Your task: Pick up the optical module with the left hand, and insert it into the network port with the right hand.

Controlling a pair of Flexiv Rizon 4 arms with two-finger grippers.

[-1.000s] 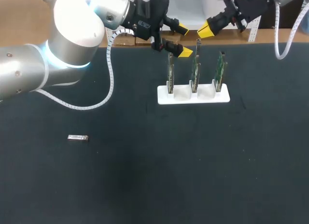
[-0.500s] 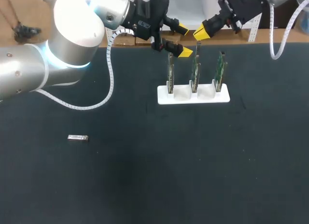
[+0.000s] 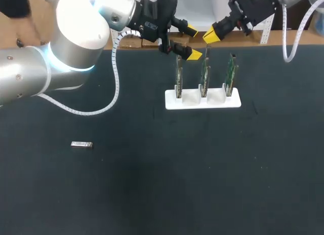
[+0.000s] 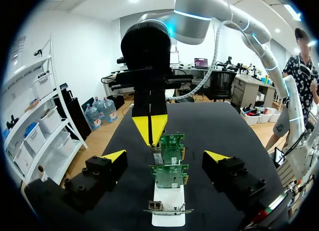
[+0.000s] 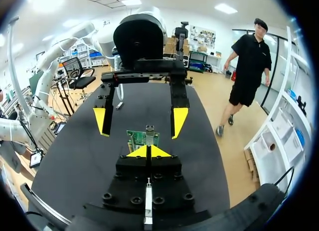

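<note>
**Optical module** [image 3: 81,144]: lies flat on the dark desk [image 3: 212,184], toward its left side. It is well apart from both arms and nothing touches it.

**White holder** [image 3: 202,101]: stands at the far middle of the desk. It carries three green circuit boards [image 3: 204,73], upright in a row.

**Left end effector** [image 3: 193,42]: hangs near the tops of the left and middle boards and points along the row. Its fingers are spread wide and grip nothing.

**Right end effector** [image 3: 211,35]: hangs above the far edge of the desk, just beyond the boards, opposite the left one. Its yellow tips are pressed together with nothing between them.
</note>
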